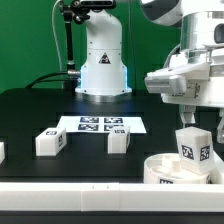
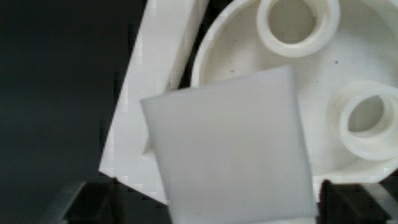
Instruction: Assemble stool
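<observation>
Green backdrop cloth hangs behind a black bench [image 1: 30, 110], with the white robot arm base [image 1: 102, 62] standing at the rear in the exterior view. At that view's right, the arm's two-finger tool [image 1: 190, 120] hangs directly over an upright white rectangular plastic leg block [image 1: 195, 148] that shows a black-and-white marker tag. The block stands above the low round white plastic stool seat [image 1: 160, 170] at the front corner; whether the two touch cannot be told. A second white tagged leg [image 1: 50, 141] and a third leg [image 1: 118, 140] lie apart on the bench, just in front of the marker board [image 1: 100, 124]. A long white border rail [image 1: 80, 192] runs along the front edge.

From the wrist view, the leg block's plain white face [image 2: 231, 140] fills the middle, with the seat [image 2: 240, 60] and two of its round sockets [image 2: 297, 25] behind it. Dark fingers [image 2: 86, 203] stand on either side of the block. They only flank it and do not yet press it.
</observation>
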